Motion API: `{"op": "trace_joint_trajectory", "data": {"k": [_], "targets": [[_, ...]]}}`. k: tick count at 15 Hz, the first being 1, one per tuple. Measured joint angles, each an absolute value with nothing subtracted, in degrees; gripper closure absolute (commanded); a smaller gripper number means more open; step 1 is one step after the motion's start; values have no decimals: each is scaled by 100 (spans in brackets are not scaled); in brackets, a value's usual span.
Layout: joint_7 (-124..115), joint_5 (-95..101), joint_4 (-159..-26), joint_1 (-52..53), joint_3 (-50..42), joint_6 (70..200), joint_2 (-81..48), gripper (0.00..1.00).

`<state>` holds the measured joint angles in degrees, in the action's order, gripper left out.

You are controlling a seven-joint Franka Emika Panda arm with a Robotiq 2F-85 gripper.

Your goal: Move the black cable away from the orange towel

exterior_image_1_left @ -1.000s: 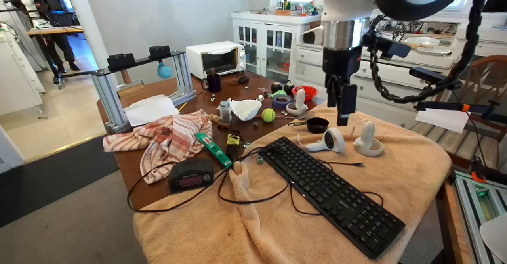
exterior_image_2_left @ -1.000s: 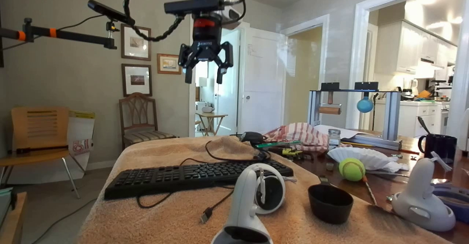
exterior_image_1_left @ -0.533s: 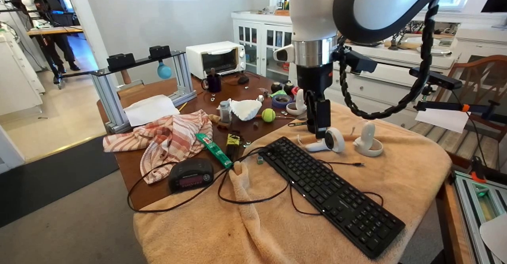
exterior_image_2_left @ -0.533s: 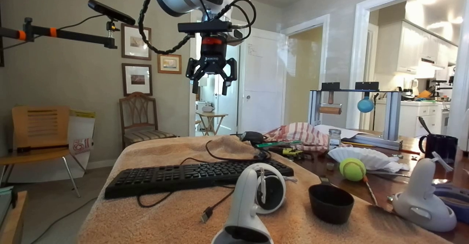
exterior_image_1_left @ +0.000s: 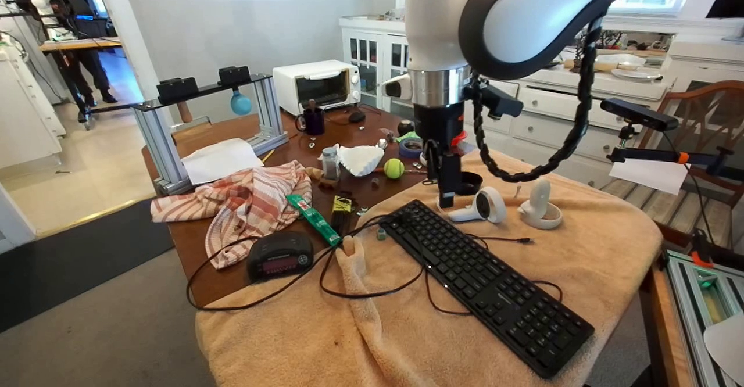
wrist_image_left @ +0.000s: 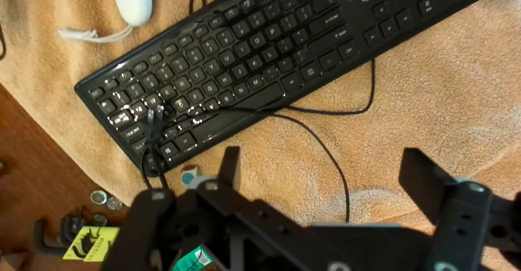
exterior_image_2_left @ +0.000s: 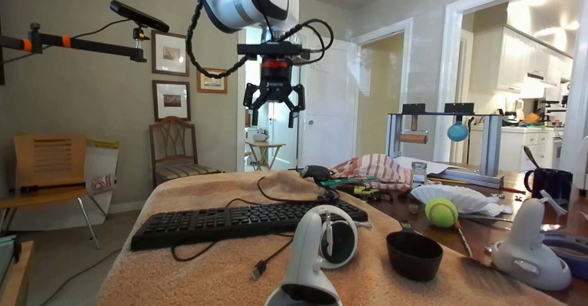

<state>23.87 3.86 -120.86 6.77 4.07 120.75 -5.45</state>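
Jaws apart above, black cable point(exterior_image_1_left: 334, 249) on the orange towel point(exterior_image_1_left: 279, 340)

Right up front in an exterior view, here's the towel, draped over the desk point(exterior_image_1_left: 224, 285), and look at that cable: one loop lies on the towel, another bends round the alarm clock point(exterior_image_1_left: 280, 257) just beside it. Next comes the keyboard point(exterior_image_1_left: 485, 288), flat on the towel, and the wrist view gives us more of the cable running over its corner keys. Up above hang the jaws, well parted, towel and cable both showing in the gap in that same view! Past the keyboard, a white controller point(exterior_image_1_left: 497, 204) on the towel; deeper, a tennis ball point(exterior_image_1_left: 393, 169), then a mug point(exterior_image_1_left: 311, 122), and at the back, a toaster oven point(exterior_image_1_left: 318, 88).
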Motion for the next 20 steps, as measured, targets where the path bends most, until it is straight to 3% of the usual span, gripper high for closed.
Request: {"op": "trace_joint_trajectory", "data": {"k": [4,8,13,16,20], "targets": [[2867,386,-11163,612,457,12081,-1626,1],[3175,392,-10275,479,505,11761,-2571,13],[3805,379,-9098,263,674,11049,-3507,18],[4081,372,-8431,184,739,10592,-3941,1],[4461,357,-7810,140,814,9965,-4259,0]]}}
